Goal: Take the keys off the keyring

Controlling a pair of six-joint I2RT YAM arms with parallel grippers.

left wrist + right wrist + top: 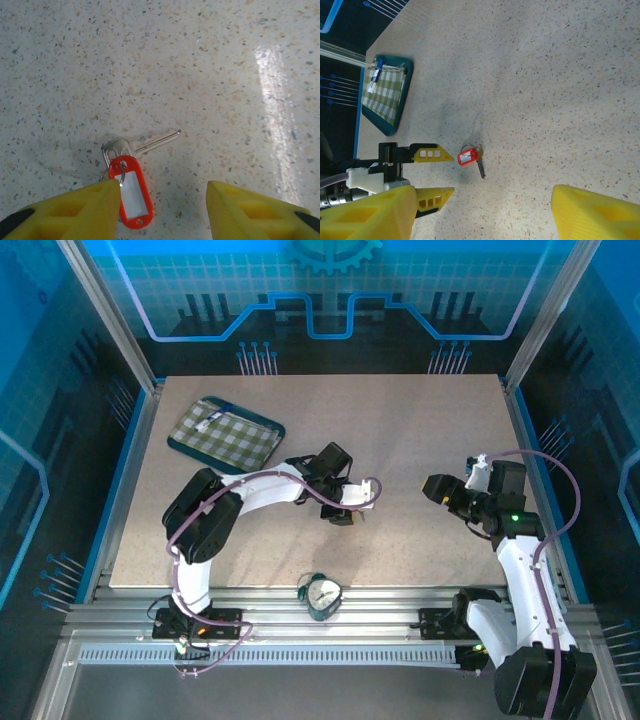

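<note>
The keys are one silver key (pixel 145 144) lying flat on the speckled table, its head joined by a thin ring (pixel 118 172) to the red tag of the keyring (pixel 132 194). My left gripper (pixel 163 212) hovers just over them, open, with its left finger (pixel 75 212) overlapping the tag's edge and nothing between the fingers. From the right wrist view, the keyring (pixel 467 157) and key (pixel 480 165) lie just off the tip of the left gripper (pixel 451 174). My right gripper (pixel 482 215) is open and stands well back from them. From above, the left gripper (pixel 350 512) faces the right gripper (pixel 432 487).
A teal tray (pixel 270 425) lined with green checked cloth sits at the back left, also seen as the tray (pixel 387 125) with a small pen-like item on it. A round clock-like dial (pixel 322 595) rests on the front rail. Blue walls enclose the table.
</note>
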